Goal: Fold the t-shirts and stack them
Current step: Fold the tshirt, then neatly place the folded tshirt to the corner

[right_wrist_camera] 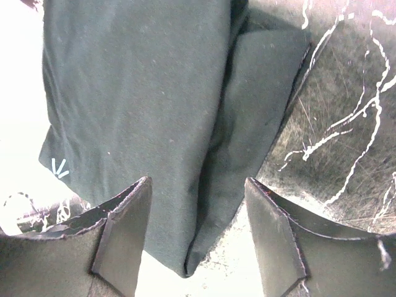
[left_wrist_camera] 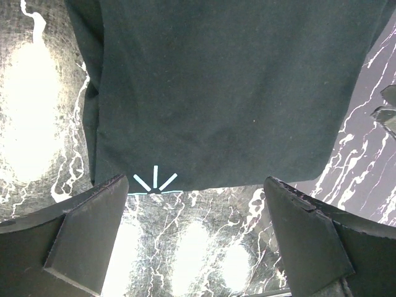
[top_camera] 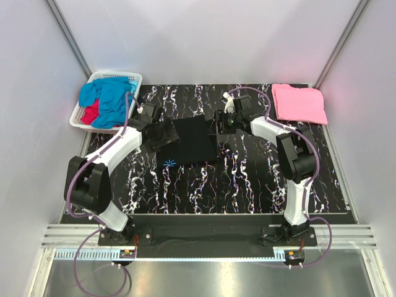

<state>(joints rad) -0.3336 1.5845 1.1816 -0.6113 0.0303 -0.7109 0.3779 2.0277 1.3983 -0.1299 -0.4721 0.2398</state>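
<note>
A black t-shirt lies folded flat in the middle of the table, with a small light-blue sunburst mark at its near edge. My left gripper is at the shirt's left edge, open; in the left wrist view the shirt's edge with the mark reaches between its fingertips. My right gripper is at the shirt's far right corner, also open. A folded corner of the black cloth lies between its fingers without touching them. A folded pink t-shirt rests at the back right.
A white slotted basket at the back left holds crumpled bright blue and red t-shirts. The black marbled tabletop is walled in by white panels on both sides.
</note>
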